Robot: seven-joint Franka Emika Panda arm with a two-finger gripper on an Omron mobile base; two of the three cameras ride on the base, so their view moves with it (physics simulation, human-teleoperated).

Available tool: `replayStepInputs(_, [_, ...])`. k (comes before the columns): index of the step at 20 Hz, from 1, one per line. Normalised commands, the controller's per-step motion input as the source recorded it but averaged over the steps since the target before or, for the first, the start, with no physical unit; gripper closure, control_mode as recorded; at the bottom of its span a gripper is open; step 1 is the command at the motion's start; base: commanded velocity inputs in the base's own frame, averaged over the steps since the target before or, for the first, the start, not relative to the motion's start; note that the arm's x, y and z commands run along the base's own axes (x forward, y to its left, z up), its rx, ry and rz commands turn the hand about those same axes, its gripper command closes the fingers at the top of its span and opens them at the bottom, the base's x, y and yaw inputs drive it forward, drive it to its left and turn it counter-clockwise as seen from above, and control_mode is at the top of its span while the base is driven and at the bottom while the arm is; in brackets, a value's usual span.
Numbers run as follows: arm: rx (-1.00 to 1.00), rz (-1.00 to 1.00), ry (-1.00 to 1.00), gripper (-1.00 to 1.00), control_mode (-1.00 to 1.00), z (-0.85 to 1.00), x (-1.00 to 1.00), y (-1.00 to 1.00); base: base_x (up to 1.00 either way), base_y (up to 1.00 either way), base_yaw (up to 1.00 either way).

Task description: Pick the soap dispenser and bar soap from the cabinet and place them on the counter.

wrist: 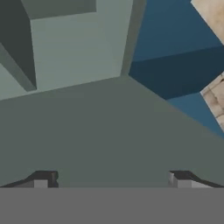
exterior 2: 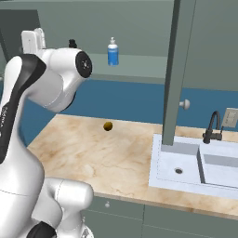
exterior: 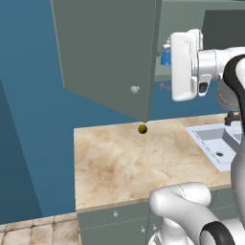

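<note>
1. Step in hand, judged: pushing the cabinet's left door further open, before the first pick. The claw [wrist: 109,180] stands wide and holds nothing, raised to the height of the open grey-green wall cabinet [exterior: 107,52]; the hand view faces the inner side of its open left door.
2. Task thing: the small blue soap dispenser with white pump top [exterior 2: 113,51] stands upright on the cabinet shelf, far side. The bar soap cannot be made out.
3. Next move, judged: move the claw on to the left against the door, swinging it further open.
4. Views compared: the left base view shows a dark-yellow ball [exterior: 142,128] on the beige marble desk [exterior: 119,162] under the door; the right base view shows the dispenser whole and a black faucet [exterior 2: 213,125] at the pale sink [exterior 2: 195,162].
</note>
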Motion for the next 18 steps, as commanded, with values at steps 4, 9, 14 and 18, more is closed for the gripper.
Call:
replayStepInputs(4, [0.01,0.05,0.05,-1.00,-1.00,-0.04,0.10,0.36,0.00,0.00,0.00])
replayStepInputs(9, [0.02,0.05,0.05,-1.00,-1.00,-0.05,0.16,0.37,0.00,0.00,0.00])
replayStepInputs(14, [0.02,0.07,0.01,-1.00,-1.00,0.00,0.01,0.40,0.00,0.00,0.00])
replayStepInputs(18, [0.00,0.07,0.00,-1.00,-1.00,0.00,-0.20,0.49,0.00,0.00,0.00])
